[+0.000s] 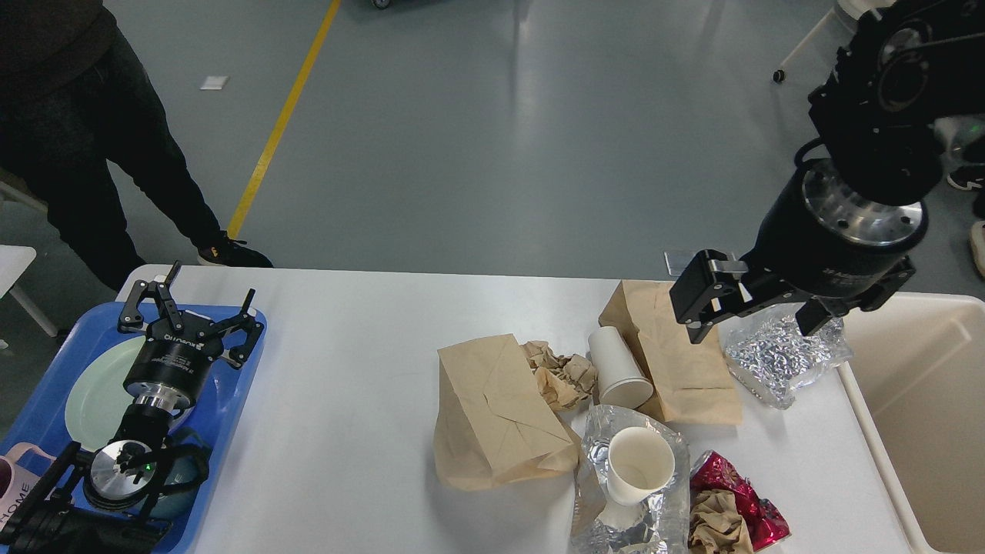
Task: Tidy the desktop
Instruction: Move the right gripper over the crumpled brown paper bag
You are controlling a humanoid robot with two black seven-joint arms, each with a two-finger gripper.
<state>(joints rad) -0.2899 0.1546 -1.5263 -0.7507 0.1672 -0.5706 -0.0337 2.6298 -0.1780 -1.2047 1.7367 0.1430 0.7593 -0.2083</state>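
Observation:
The white desktop holds rubbish on its right half: a brown paper bag, crumpled brown paper, a tipped white paper cup, a second brown bag, a crumpled silver foil bag, a white cup on clear foil wrap, and a red wrapper. My right gripper is open, its fingers spread high above the silver foil bag and the second brown bag. My left gripper is open and empty above the blue tray.
The blue tray at the left holds a pale green plate and a pink mug. A beige bin stands at the table's right edge. A person stands beyond the far left corner.

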